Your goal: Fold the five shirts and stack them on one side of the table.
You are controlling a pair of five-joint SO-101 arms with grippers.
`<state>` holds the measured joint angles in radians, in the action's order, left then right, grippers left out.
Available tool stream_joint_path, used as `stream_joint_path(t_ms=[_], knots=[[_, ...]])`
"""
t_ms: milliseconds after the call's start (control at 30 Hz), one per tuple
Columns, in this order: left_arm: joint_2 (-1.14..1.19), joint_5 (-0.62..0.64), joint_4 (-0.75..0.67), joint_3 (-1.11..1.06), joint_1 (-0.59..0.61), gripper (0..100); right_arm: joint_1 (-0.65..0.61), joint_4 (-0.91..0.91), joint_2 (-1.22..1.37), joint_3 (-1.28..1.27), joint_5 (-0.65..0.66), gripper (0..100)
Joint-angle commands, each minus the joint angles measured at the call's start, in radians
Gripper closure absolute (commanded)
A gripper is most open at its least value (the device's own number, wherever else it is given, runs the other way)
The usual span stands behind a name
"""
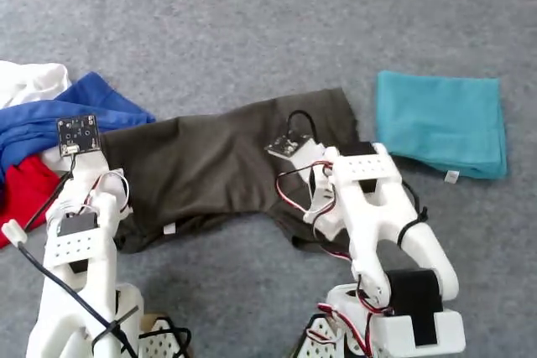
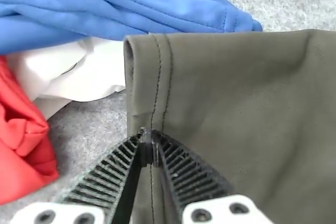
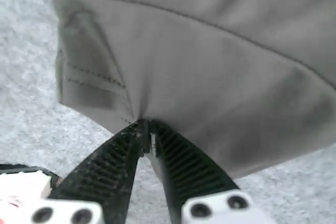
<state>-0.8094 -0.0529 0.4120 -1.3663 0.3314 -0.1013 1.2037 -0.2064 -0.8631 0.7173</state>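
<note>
High view: the olive shirt (image 1: pixel 218 165) is lying spread across the surface (image 1: pixel 252 31), between a blue shirt (image 1: pixel 80 111) and a folded teal shirt (image 1: pixel 440 123).
Left wrist view: the left hand (image 2: pixel 149 148) is pinching its stitched hem.
Right wrist view: the right hand (image 3: pixel 146 137) is clamping another edge.

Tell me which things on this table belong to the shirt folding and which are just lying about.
Job: olive shirt, both jaws shut on it; folded teal shirt; blue shirt; red shirt; white shirt.
Just there: grey table cover.
</note>
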Motion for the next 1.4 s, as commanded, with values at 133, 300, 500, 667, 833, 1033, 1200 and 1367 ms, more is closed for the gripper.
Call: stream_joint_path(t_ms=[133, 300, 500, 667, 833, 1033, 1200, 1367], knots=[[0.005, 0.011, 0.272, 0.351, 0.007, 97, 0.066, 0.107, -0.096, 0.223, 0.018, 98.4], [0.106, 0.011, 0.269, 0.509, 0.005, 97, 0.066, 0.187, -0.151, 0.427, 0.014, 98.3], [0.523, 0.003, 0.146, 0.769, 0.022, 97, 0.066, 0.146, -0.085, 0.582, -0.044, 98.3], [0.968, 0.003, 0.149, 1.139, 0.068, 97, 0.066, 0.146, 0.038, 0.668, -0.054, 98.3], [1.350, 0.003, 0.278, 1.520, 0.160, 97, 0.066, 0.146, 0.120, 0.710, -0.054, 98.3], [1.660, 0.011, 0.529, 2.035, 0.311, 97, 0.066, 0.106, 0.176, 0.710, -0.052, 98.3], [1.840, 0.011, 0.723, 2.439, 0.423, 97, 0.052, 0.101, 0.220, 0.723, -0.052, 98.3], [1.979, 0.012, 0.887, 2.775, 0.496, 97, 0.048, 0.104, 0.255, 0.782, -0.074, 98.3]])
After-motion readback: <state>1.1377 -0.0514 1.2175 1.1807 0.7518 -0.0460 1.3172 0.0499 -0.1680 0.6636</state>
